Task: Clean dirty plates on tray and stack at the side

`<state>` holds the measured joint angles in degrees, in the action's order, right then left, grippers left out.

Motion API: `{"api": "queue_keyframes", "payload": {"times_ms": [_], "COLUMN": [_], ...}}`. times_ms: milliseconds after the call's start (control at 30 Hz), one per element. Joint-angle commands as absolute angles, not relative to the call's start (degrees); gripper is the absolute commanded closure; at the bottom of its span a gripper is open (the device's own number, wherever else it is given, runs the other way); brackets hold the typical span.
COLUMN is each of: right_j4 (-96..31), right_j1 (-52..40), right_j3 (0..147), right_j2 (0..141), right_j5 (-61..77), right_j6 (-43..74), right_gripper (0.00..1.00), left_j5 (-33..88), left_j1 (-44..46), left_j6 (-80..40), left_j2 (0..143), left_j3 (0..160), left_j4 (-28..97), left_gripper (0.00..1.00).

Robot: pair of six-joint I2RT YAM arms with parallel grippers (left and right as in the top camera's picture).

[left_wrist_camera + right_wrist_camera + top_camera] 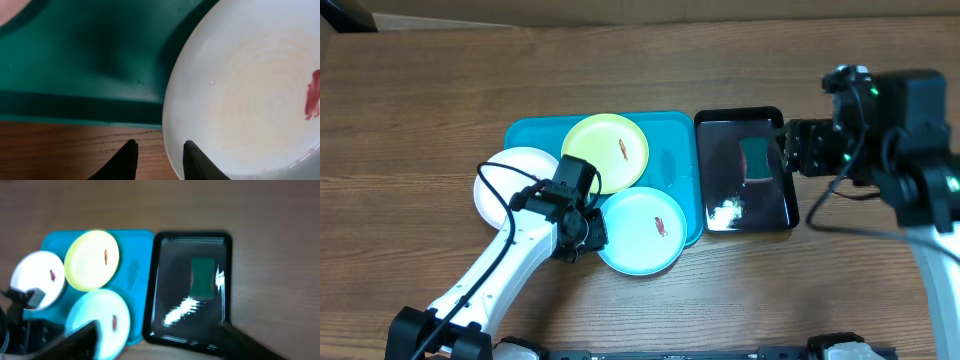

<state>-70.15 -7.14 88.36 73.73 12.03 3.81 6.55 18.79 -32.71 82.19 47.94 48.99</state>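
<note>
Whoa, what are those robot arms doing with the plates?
Plate-cleaning, just starting. The left gripper is down at the rim of the light blue plate, jaws open, not holding it. The right gripper hovers with open jaws by the black tray, where a green sponge lies. The white plate, the yellow-green plate and the blue one all show red smears on the turquoise tray, so none is clean yet.

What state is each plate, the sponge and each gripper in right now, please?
White plate: dirty, red smear, overhanging the turquoise tray's left edge.
Yellow-green plate: dirty, flat on the tray.
Light blue plate: dirty, overhanging the tray's near edge.
Green sponge: lying in the black tray, untouched.
Left gripper: open, at the light blue plate's rim.
Right gripper: open, empty.
</note>
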Motion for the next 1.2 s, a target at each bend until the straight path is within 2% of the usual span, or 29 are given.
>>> {"api": "queue_keyframes", "payload": {"times_ms": [0, 200, 333, 533, 800, 1167], "right_j4": [-71.1, -71.2, -71.4, -70.3, -58.0, -43.6], "right_j1": [-7.1, -7.1, -7.2, -9.8, -11.8, -11.6], "right_j3": [89.6, 89.6, 89.6, 88.2, 81.6, 72.9], "right_j2": [79.5, 89.3, 93.5, 98.5, 104.5, 105.9], "right_j5": [12.3, 9.1, 8.6, 3.4, -5.1, -4.6], "right_j6": [5.2, 4.9, 4.5, 4.5, 4.5, 4.5], "right_gripper": [0.32, 0.32, 0.30, 0.25, 0.25, 0.29], "left_j5": [6.0, 6.0, 5.6, 6.8, 7.5, 7.6], "left_j1": [19.3, 19.3, 19.3, 19.3, 19.3, 19.3], "left_j6": [-33.5, -34.7, -34.9, -34.9, -34.9, -34.9], "left_j2": [82.2, 82.2, 82.2, 82.2, 82.2, 82.2], "left_j3": [46.6, 44.2, 42.7, 42.2, 42.2, 42.2], "left_j4": [48.0, 44.3, 43.3, 41.1, 40.4, 40.6], "left_gripper": [0.67, 0.68, 0.73, 0.94, 0.91, 0.91]}}
